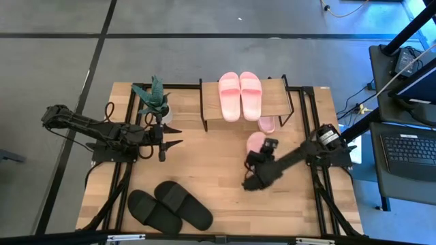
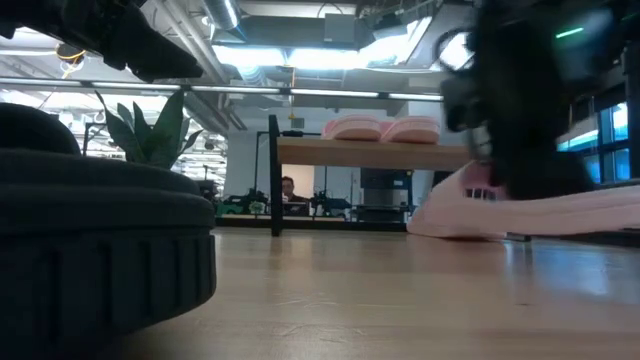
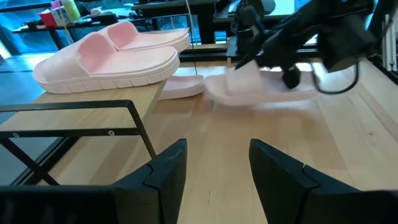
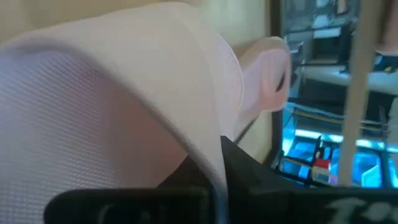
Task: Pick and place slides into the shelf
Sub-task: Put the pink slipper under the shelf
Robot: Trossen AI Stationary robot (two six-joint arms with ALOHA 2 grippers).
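A pale pink pair of slides (image 1: 240, 95) lies on the shelf's top board (image 1: 279, 102). Another pink slide (image 1: 266, 124) rests sole-down on the table, partly under the shelf's right end. My right gripper (image 1: 261, 152) is shut on a further pink slide (image 1: 255, 141) just in front of the shelf. The black pair (image 1: 170, 207) lies sole-down at the near left of the table. My left gripper (image 1: 174, 136) waits open near the plant, nothing between its fingers (image 3: 168, 171). My right gripper pinches the pink slide's wide strap (image 4: 205, 146) between its two fingers, at the strap's edge. The fingers slant down at it from the table's near right. The slide sits tilted below the gripper (image 2: 520, 205); whether its low end touches the table I cannot tell.
A potted plant (image 1: 155, 101) stands at the far left beside the shelf. A black metal frame (image 1: 310, 109) runs along the table's edges. Bare tabletop (image 1: 218, 170) lies between the two arms. A person shows far off in the room beyond (image 2: 288, 187).
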